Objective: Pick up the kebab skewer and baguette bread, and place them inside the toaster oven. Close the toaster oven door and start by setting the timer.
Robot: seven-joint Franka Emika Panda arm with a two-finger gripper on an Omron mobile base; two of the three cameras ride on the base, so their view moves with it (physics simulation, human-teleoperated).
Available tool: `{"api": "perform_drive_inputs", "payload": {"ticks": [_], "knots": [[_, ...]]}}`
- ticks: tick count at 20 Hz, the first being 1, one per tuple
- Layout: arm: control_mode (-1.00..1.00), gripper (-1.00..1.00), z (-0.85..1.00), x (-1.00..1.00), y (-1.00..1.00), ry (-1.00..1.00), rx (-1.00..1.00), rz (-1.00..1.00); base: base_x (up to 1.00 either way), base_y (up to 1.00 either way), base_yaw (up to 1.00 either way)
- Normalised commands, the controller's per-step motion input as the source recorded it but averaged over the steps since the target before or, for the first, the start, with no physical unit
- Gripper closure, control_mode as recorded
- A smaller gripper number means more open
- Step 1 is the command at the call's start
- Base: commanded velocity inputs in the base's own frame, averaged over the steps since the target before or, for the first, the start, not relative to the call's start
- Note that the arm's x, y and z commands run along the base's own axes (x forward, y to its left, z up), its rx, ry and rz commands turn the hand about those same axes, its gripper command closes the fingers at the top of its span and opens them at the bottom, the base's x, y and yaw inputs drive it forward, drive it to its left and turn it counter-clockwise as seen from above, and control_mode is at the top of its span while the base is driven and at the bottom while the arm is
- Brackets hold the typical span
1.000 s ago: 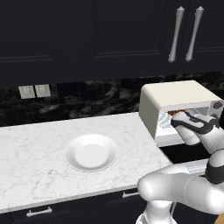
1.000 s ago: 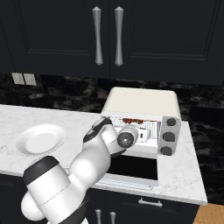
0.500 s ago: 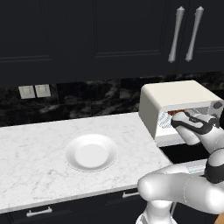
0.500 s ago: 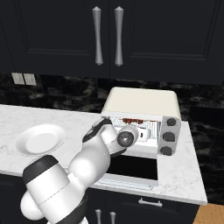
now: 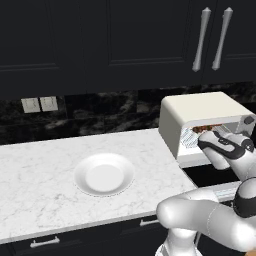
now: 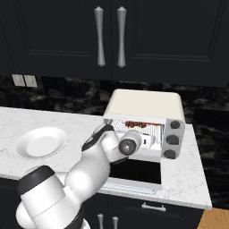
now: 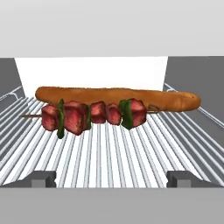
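Straight ahead of the claw (image 7: 112, 178), on the wire rack (image 7: 105, 153) inside the toaster oven (image 6: 147, 107), the kebab skewer (image 7: 94, 116) lies just in front of the baguette bread (image 7: 118, 98), touching or nearly so. The claw is spread wide and grasps nothing. Both foods look placed, so the step in hand is likely backing out. Best done by pulling straight back, level, clear of the rack, before reaching below for the toaster oven door (image 6: 134, 173), hanging open over the table (image 5: 45, 175).
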Motion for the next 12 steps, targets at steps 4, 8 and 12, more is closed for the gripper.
{"api": "perform_drive_inputs", "payload": {"ticks": [4, 8, 12], "knots": [[-1.00, -1.00, 0.00, -0.50, -0.25, -0.03, 0.00, 0.00, 0.00, 0.00, 0.00], [-1.00, -1.00, 0.00, -0.35, -0.07, -0.05, 0.00, 0.00, 0.00, 0.00, 0.00], [-1.00, -1.00, -0.03, -0.29, 0.00, 0.00, 0.00, 0.00, 0.00, 0.00, 0.00]]}}
